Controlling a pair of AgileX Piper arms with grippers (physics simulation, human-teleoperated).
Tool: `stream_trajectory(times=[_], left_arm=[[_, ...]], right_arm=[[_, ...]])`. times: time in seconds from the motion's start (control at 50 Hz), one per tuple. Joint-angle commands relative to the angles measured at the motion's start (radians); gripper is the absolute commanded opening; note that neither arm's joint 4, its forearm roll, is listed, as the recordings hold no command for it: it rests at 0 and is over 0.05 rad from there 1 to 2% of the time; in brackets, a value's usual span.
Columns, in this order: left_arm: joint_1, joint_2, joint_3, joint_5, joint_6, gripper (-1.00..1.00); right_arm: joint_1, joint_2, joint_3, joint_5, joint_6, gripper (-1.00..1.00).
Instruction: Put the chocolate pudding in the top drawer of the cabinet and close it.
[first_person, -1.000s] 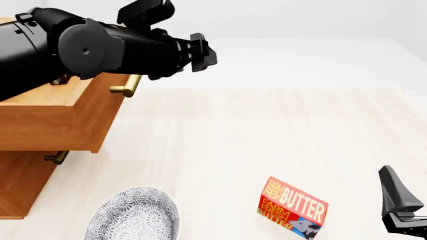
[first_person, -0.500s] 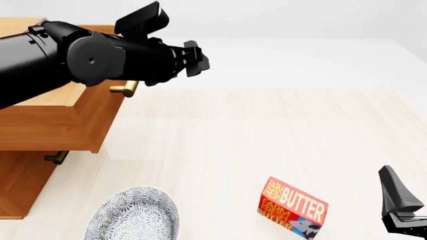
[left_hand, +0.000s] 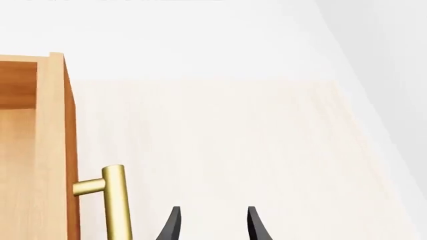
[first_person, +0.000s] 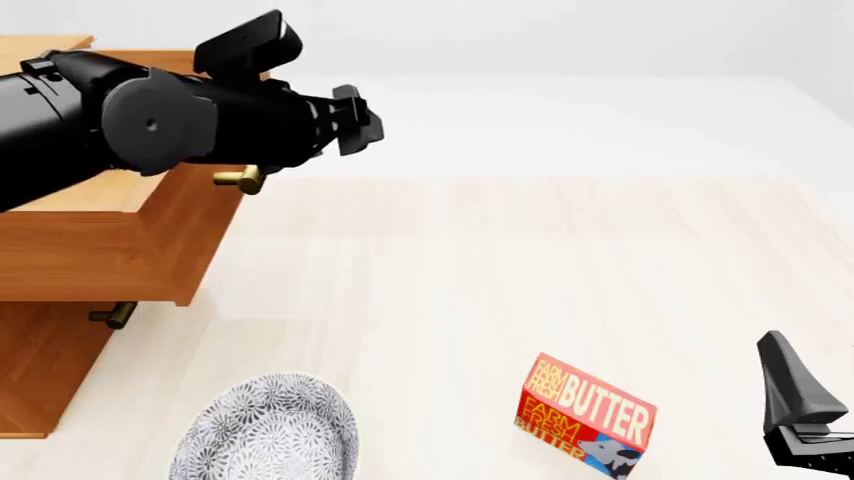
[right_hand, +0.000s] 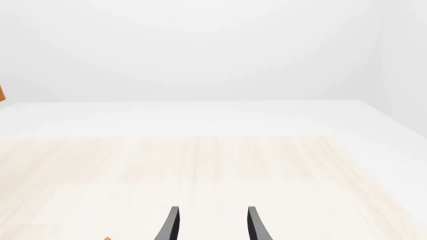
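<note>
The chocolate pudding is out of view now. The cabinet stands at the left, with its top drawer pulled out and the drawer's inside hidden behind my left arm. The drawer's brass handle sticks out just below that arm. My left gripper hovers open above the table, slightly past the drawer front. In the left wrist view the drawer front and handle lie beside the empty left gripper. My right gripper stands open and empty at the near right, as the right wrist view also shows for the gripper.
A red-and-yellow butter box stands on the table near the front, left of the right gripper. A patterned grey bowl sits at the front left by the cabinet. The lower drawer's brass handle shows under the open top drawer.
My left arm has drawn back to the left and slightly down, bringing its gripper closer to the drawer front. The drawer has moved slightly left; the butter box, bowl and right gripper have not moved.
</note>
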Motion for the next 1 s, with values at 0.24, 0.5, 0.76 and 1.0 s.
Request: stream_trajectory(times=[0.24, 0.5, 0.76, 1.0], left_arm=[[0.086, -0.028, 0.043, 0.004, 0.039, 1.00], [0.103, -0.039, 0.055, 0.002, 0.051, 1.00], [0.118, -0.044, 0.062, 0.005, 0.070, 1.00], [0.144, -0.059, 0.087, 0.002, 0.085, 1.00]], right_arm=[[0.000, 0.000, 0.000, 0.000, 0.000, 1.00], [-0.004, 0.012, 0.000, -0.012, 0.000, 1.00], [-0.004, 0.007, 0.001, -0.008, 0.000, 1.00], [-0.004, 0.003, 0.001, -0.003, 0.000, 1.00]])
